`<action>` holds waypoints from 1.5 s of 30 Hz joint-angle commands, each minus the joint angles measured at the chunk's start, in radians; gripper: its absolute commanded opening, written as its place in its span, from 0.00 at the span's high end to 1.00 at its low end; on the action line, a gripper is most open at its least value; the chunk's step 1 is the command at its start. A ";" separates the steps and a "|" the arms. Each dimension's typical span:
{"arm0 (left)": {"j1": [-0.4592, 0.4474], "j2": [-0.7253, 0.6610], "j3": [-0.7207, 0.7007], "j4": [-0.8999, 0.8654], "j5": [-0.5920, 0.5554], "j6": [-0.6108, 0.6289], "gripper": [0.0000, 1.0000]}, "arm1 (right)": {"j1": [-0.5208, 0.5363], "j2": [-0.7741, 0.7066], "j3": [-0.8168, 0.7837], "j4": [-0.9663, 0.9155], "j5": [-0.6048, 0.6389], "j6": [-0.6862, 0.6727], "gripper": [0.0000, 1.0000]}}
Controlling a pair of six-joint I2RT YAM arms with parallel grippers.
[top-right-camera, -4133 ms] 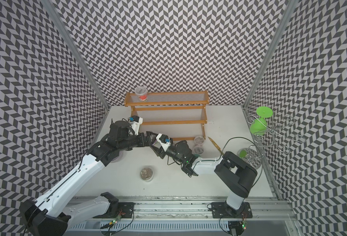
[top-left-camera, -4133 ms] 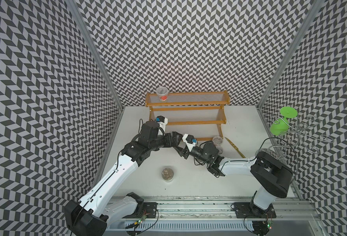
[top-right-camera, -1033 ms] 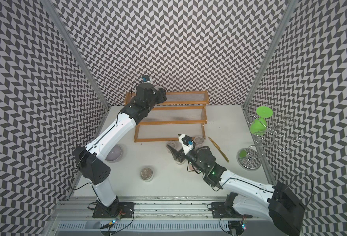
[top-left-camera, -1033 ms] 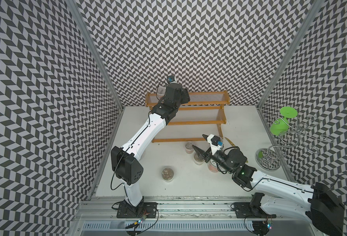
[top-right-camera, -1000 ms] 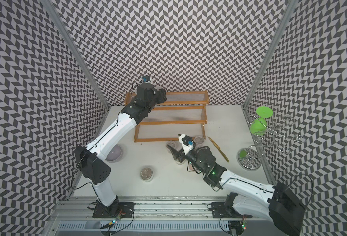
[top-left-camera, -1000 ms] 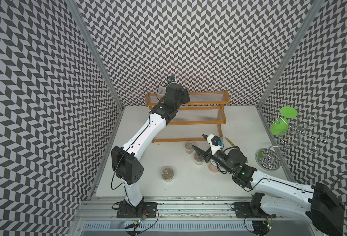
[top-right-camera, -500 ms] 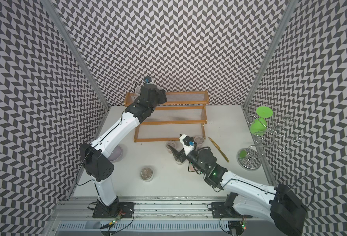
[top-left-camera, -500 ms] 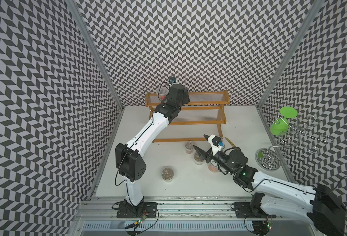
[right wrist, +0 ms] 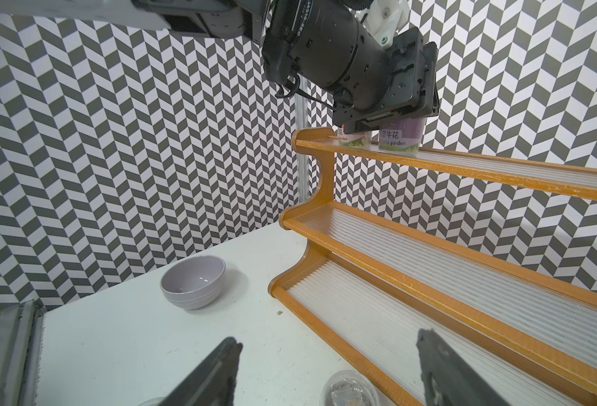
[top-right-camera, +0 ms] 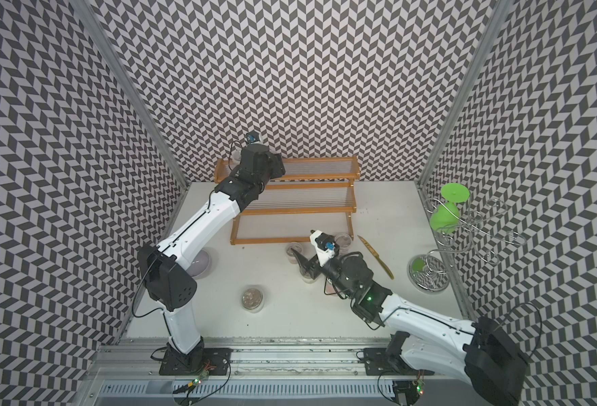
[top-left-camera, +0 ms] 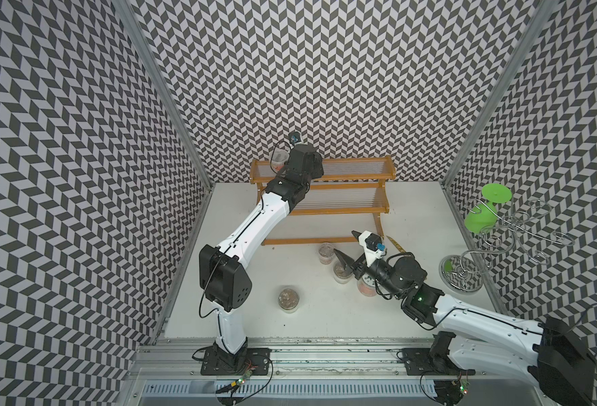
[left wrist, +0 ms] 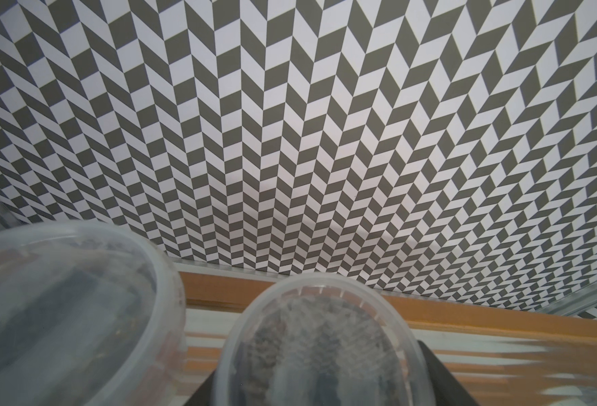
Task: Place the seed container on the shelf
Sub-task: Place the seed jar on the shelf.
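In both top views the left gripper (top-left-camera: 307, 164) reached over the left end of the top tier of the shelf (top-left-camera: 346, 211), its jaws hidden beneath the wrist. A neighbouring cup (top-left-camera: 279, 160) stood just beside it on that tier. The left wrist view showed the seed container (left wrist: 320, 348) seated between the dark fingers (left wrist: 441, 379), clear lid up, with the neighbouring cup close alongside; whether they touched I could not tell. It looked a light, thin-walled plastic tub with a snap lid, smooth and likely slippery, apt to dent or pop its lid under a hard squeeze. The sensible hold was therefore a gentle one around the upper wall, beneath the rim. In the right wrist view the left gripper pinched that purple-labelled container from above, its base at the tier's ribbed surface, though whether it was fully set down was unclear. The right gripper (right wrist: 328, 339) hung well above the table (right wrist: 132, 351) in front of the shelf, jaws spread wide and holding nothing, with a lidded cup (right wrist: 348, 388) below them.
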 commanded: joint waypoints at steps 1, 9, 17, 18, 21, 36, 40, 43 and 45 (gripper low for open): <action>0.007 -0.007 -0.023 0.024 -0.016 0.008 0.36 | -0.005 -0.006 -0.011 0.029 0.010 -0.004 0.20; 0.008 -0.012 -0.030 0.017 -0.024 0.009 0.34 | -0.006 -0.004 -0.011 0.026 0.010 -0.001 0.20; 0.009 -0.031 -0.036 0.015 -0.045 0.014 0.32 | -0.007 -0.003 -0.006 0.024 0.008 0.001 0.19; 0.009 -0.031 -0.035 0.014 -0.048 0.011 0.32 | -0.008 -0.002 -0.006 0.024 0.010 0.002 0.19; 0.008 -0.033 -0.035 0.012 -0.051 0.008 0.32 | -0.007 -0.002 -0.005 0.023 0.008 0.005 0.19; 0.009 -0.037 0.019 -0.031 -0.041 0.003 0.16 | -0.010 -0.003 -0.002 0.018 0.008 0.006 0.19; 0.008 -0.050 0.023 -0.037 -0.041 0.005 0.13 | -0.009 -0.002 0.002 0.015 0.007 0.010 0.19; 0.008 -0.064 0.017 -0.037 -0.039 0.007 0.12 | -0.010 -0.001 0.003 0.015 0.005 0.011 0.19; 0.009 -0.074 0.007 -0.030 -0.040 0.009 0.12 | -0.010 -0.001 0.003 0.015 0.004 0.013 0.19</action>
